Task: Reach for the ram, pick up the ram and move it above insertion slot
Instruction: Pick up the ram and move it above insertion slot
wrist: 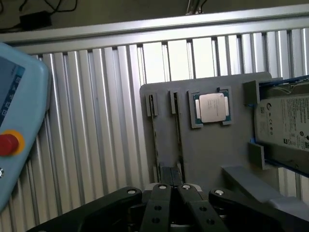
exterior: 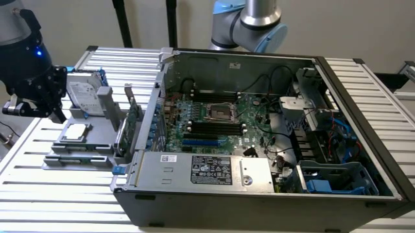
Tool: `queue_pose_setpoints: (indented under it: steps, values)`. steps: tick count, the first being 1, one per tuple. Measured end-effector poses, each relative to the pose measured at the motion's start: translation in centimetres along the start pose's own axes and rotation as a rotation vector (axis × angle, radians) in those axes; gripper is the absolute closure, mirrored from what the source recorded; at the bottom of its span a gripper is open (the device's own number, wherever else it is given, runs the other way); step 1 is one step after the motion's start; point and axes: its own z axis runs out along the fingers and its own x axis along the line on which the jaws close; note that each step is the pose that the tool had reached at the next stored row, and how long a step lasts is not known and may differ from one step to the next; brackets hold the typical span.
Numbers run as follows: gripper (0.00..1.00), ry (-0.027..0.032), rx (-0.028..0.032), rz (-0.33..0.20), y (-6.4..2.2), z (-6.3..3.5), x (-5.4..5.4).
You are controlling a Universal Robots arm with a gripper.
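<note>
Ram (wrist: 178, 137): sitting edge-up as a thin dark strip in a groove of the grey holder block (wrist: 227, 159), next to the CPU (wrist: 212, 107); a similar strip is lying in the neighbouring groove.
Gripper (wrist: 171, 175): hanging at the end of that groove, fingers drawn together with no gap showing and nothing visibly held; it is not touching the ram.
Setting: in the exterior view the holder is standing at 9 o'clock of the open computer case (exterior: 259, 204), and the gripper is hovering at the holder's 10 o'clock, just beside the hard drive (exterior: 84, 94).
Risk at the grasp: the strip is offering only a narrow edge, so a slight offset is likely to land the fingers on the groove wall or the neighbouring strip.
Risk on the carry: the expansion card (exterior: 133, 121) and the case wall are standing between the holder and the memory slots (exterior: 214, 128), so a low pass could clip them.
Wrist view adding: the grooves, the finger alignment and a teach pendant (wrist: 19, 111) lying on the slatted table (wrist: 87, 121).
Exterior view adding: the case interior, the memory slots and the card.
</note>
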Motion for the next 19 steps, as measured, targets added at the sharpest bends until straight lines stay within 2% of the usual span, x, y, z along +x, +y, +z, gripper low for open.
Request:
queue_pose_setpoints:
  steps: [3,5,7,8,19]
  values:
    - [0.88,-0.0004,0.0034,-0.003,0.02,0.01,0.0]
    - [0.76,-0.0002,0.0037,-0.007,0.04,0.01,0.0]
    - [0.76,0.0,0.0037,-0.013,0.07,0.06,0.0]
    - [0.69,-0.0001,0.0039,-0.017,0.08,0.15,0.0]
    - [0.69,0.0015,0.0038,-0.07,0.1,2.09,0.0]
